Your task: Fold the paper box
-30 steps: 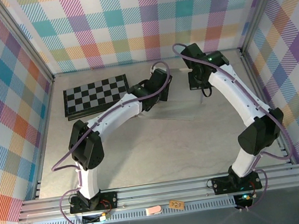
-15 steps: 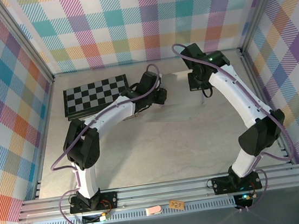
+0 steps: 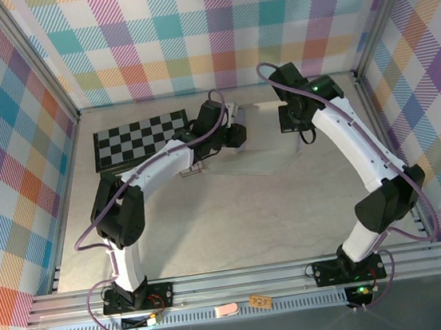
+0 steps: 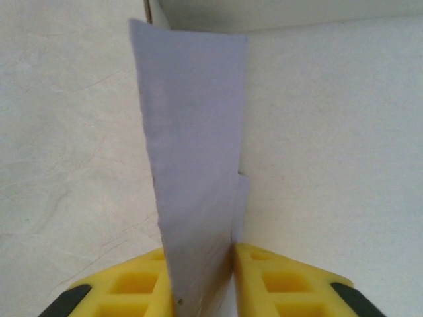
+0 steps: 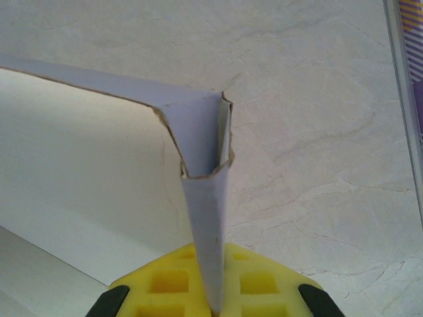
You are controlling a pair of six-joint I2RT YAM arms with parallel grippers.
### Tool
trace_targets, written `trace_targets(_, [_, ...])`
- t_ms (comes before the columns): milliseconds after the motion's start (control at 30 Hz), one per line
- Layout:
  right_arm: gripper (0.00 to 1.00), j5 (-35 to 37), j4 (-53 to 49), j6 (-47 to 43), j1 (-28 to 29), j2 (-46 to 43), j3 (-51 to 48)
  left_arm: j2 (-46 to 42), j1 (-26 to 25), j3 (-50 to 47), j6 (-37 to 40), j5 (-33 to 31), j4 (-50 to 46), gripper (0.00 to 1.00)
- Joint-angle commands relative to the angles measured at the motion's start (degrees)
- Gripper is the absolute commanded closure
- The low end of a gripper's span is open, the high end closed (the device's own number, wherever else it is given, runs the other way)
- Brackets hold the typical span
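Note:
The paper box [image 3: 263, 150] lies on the table between my two grippers, lavender outside and cream inside. My left gripper [image 3: 235, 131] is at the box's left edge. In the left wrist view a lavender flap [image 4: 195, 165] stands upright between the yellow fingers [image 4: 277, 284], and the left gripper [image 4: 200, 290] is closing on it. My right gripper [image 3: 290, 124] is at the box's right edge. In the right wrist view it [image 5: 217, 294] pinches a folded lavender corner flap [image 5: 205, 198], with the cream inner face [image 5: 79, 172] to the left.
A black-and-white checkerboard [image 3: 140, 136] lies at the back left, close to the left arm. Aluminium frame rails [image 3: 242, 279] and plaid walls enclose the table. Bare marbled tabletop [image 3: 243, 218] stretches in front of the box.
My left wrist has turned and the gripper is now closing on the box's upright left flap. The right gripper has stayed on its corner.

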Motion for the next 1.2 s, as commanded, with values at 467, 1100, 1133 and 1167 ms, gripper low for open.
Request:
trace_targets(467, [1.00,-1.17,-1.19,1.14,0.48,-1.86,0.06,1.93,-6.52,8.33,3.59,-33.88,-19.77,1.00])
trace_targets(1100, [1.00,-3.77,-0.75,-0.55,0.59,-1.78,0.28,-6.98,-5.91,-0.95,2.23,-17.90,-2.18,0.71])
trace_targets(1133, [1.00,-4.10,-0.51,-0.66,0.61,-2.03,0.28,-7.07,-4.71,-1.55,1.15,-13.32,-0.63,0.68])
trace_targets(1167, [1.00,-4.39,-0.33,-0.74,0.59,-2.28,0.17,-6.73,-3.30,-1.57,-0.40,-9.65,-0.22,0.67])
